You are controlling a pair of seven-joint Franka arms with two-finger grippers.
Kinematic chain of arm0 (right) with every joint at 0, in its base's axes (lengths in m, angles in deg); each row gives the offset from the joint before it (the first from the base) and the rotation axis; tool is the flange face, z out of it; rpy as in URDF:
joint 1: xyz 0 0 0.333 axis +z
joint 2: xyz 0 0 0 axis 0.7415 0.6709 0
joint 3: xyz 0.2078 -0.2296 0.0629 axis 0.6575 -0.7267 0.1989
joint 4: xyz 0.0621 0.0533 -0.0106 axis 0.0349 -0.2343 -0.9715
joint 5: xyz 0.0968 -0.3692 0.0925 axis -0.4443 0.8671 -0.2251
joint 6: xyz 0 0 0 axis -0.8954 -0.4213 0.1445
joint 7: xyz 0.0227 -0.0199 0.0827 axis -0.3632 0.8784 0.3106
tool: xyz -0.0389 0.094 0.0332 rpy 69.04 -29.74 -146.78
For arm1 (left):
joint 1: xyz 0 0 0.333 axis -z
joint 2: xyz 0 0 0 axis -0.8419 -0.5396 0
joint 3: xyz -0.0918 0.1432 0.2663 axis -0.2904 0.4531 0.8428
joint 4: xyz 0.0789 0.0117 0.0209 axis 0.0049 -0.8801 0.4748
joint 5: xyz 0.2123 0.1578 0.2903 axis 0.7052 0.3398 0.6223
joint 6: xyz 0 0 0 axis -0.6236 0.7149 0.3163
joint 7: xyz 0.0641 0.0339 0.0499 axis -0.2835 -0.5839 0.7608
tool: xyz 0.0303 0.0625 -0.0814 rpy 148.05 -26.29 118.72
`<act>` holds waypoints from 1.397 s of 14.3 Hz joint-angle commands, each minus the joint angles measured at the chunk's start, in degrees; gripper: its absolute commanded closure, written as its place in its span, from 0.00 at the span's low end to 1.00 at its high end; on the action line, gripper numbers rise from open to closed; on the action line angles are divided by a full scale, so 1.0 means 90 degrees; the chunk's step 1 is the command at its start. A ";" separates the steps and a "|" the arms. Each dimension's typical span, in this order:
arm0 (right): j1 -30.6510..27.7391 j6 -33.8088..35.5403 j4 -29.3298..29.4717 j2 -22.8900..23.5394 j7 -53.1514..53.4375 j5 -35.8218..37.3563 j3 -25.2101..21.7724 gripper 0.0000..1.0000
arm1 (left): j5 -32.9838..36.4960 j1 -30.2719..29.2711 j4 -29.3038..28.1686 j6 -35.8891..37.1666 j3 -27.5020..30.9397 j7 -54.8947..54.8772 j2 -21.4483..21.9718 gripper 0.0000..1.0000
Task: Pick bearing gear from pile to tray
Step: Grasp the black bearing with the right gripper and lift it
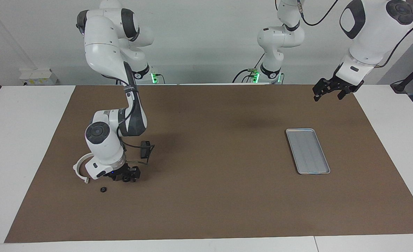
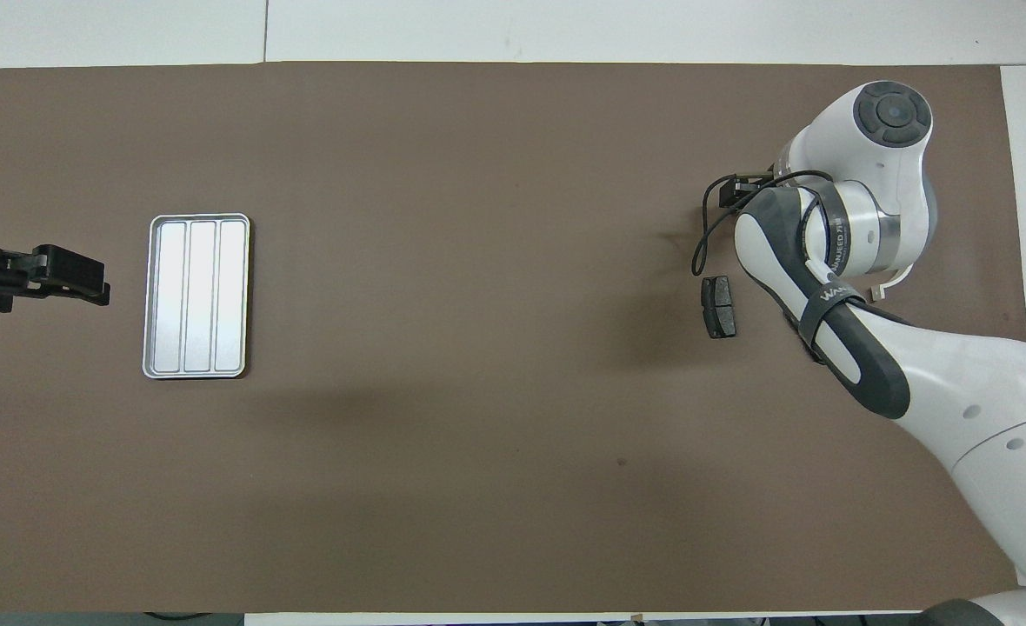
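Note:
At the right arm's end of the mat lies the pile. My right gripper is down on the mat, open, its fingers on either side of a small black round bearing gear. A second black round piece lies a little farther from the robots. The white half-ring bracket curves beside the wrist. In the overhead view the wrist hides the gripper and both round pieces. The silver tray lies at the left arm's end with nothing in it. My left gripper waits open in the air beside the tray.
A dark grey plate lies on the brown mat, nearer to the robots than the right gripper, with a loose black cable from the wrist hanging close to it. A tip of the bracket shows under the right arm.

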 commanded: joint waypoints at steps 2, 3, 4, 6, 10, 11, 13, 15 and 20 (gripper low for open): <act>-0.0079 0.0096 0.0046 0.0048 0.0124 -0.0018 0.0042 0.13 | -0.0019 -0.0029 0.0039 0.0107 -0.0025 -0.0033 -0.0007 0.00; -0.0070 0.0125 0.0027 0.0048 0.0134 -0.0028 0.0042 0.16 | -0.0019 -0.0038 0.0039 0.0107 -0.0025 -0.0033 -0.0007 0.00; -0.0070 0.0125 -0.0012 0.0048 0.0211 -0.0028 0.0042 0.16 | -0.0019 -0.0029 0.0039 0.0107 -0.0016 -0.0033 -0.0007 0.00; -0.0040 0.0174 -0.0052 0.0048 0.0280 -0.0028 0.0042 0.16 | -0.0019 -0.0029 0.0039 0.0107 -0.0025 -0.0033 -0.0007 0.00; -0.0050 0.0321 -0.0042 0.0038 0.0280 -0.0028 0.0042 0.33 | -0.0019 -0.0029 0.0039 0.0107 -0.0016 -0.0033 -0.0007 0.00; -0.0050 0.0369 -0.0042 0.0038 0.0290 -0.0028 0.0042 0.40 | -0.0019 -0.0029 0.0039 0.0107 -0.0025 -0.0033 -0.0007 0.00; -0.0050 0.0399 -0.0052 0.0038 0.0339 -0.0028 0.0052 0.63 | -0.0019 -0.0029 0.0039 0.0107 -0.0025 -0.0033 -0.0007 0.00; -0.0069 0.0409 -0.0052 0.0038 0.0329 -0.0028 0.0052 0.98 | -0.0019 -0.0029 0.0039 0.0107 -0.0025 -0.0033 -0.0007 0.00; -0.0050 0.0719 0.0104 -0.0059 0.0300 0.0079 0.0052 1.00 | -0.0019 -0.0029 0.0039 0.0107 -0.0016 -0.0033 -0.0007 0.00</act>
